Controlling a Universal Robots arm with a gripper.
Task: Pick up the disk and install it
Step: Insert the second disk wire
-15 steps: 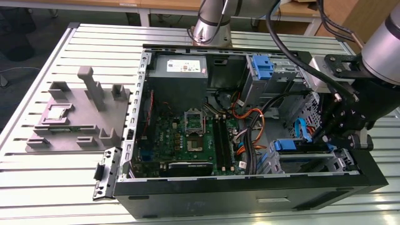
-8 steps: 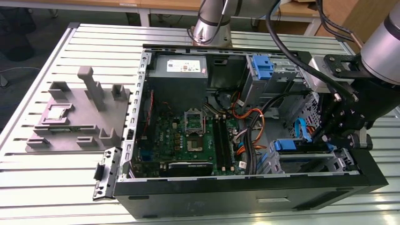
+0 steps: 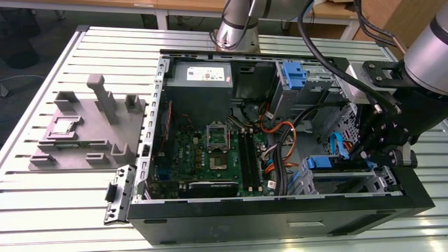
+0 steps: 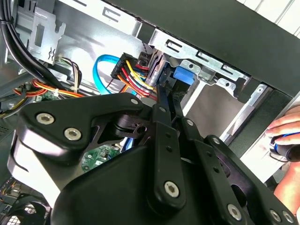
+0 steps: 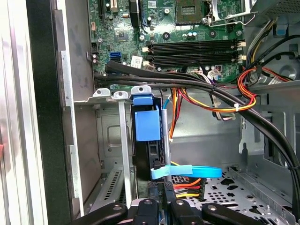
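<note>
The disk (image 3: 329,164) stands on edge in the lower drive bay at the open computer case's front corner, on the exterior view's right, with its blue carrier rails showing. In the first wrist view the disk (image 5: 147,126) sits between the bay's metal walls, with a blue data cable (image 5: 187,171) and coloured power wires at its end. My black gripper (image 3: 357,156) reaches down into that bay. Its fingers (image 5: 154,208) sit close together on the disk's thin edge, so the gripper (image 5: 165,206) looks shut on it. In the second wrist view the gripper (image 4: 168,101) points at the blue carrier tab (image 4: 183,76).
A bare blue bracket (image 3: 294,76) sits in the upper bay, beside the grey power-supply box (image 3: 199,76). Cable bundles (image 3: 280,139) cross beside the motherboard (image 3: 210,152). A grey fixture block (image 3: 77,131) lies on the slatted table at the exterior view's left. A person's hand (image 4: 286,140) is outside the case.
</note>
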